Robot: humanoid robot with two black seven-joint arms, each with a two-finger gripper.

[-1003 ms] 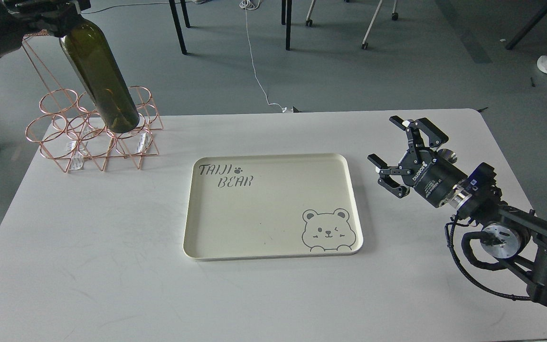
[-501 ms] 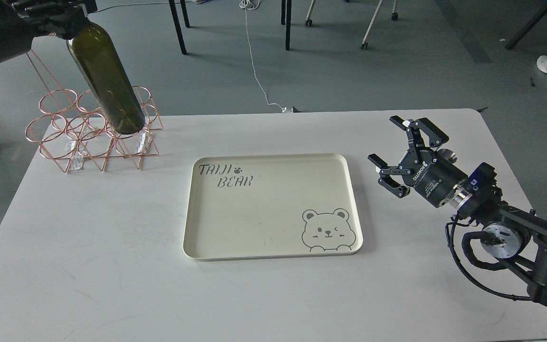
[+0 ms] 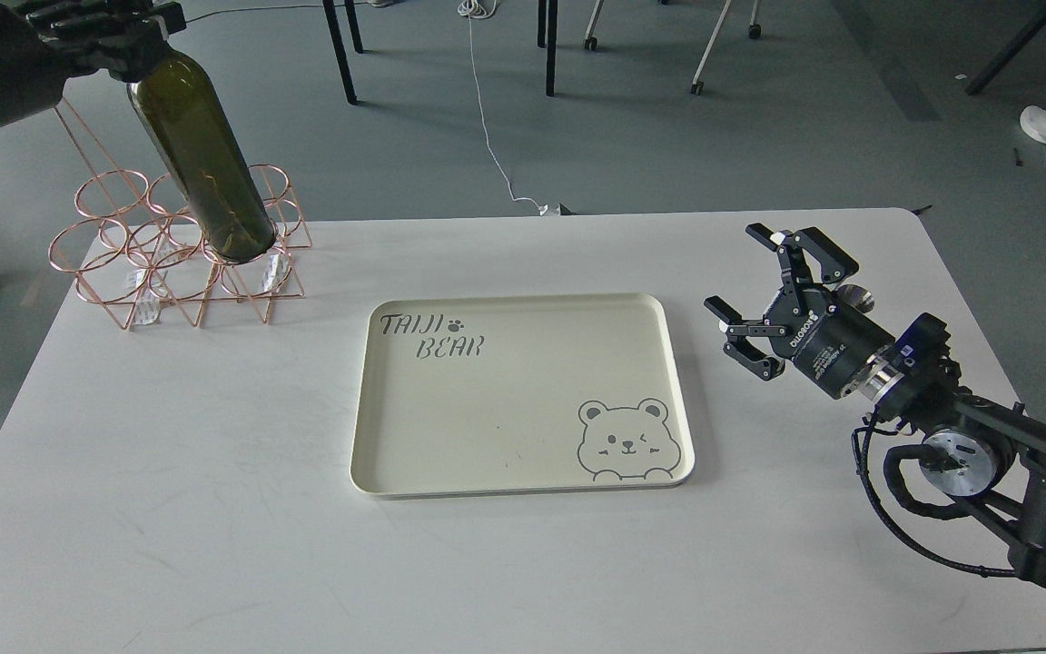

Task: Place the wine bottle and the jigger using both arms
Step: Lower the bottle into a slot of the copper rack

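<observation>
Dark green glass, the wine bottle (image 3: 205, 163) tilts over the copper wire rack (image 3: 180, 254) at the table's (image 3: 169, 509) far left corner, its base low among the rack's rings. The left gripper (image 3: 114, 36) clamps its neck. Near the right edge, the right gripper (image 3: 764, 291) hangs with fingers spread, empty; the jigger (image 3: 854, 296) peeks out just behind it. The cream tray (image 3: 523, 486) sits mid-table.
</observation>
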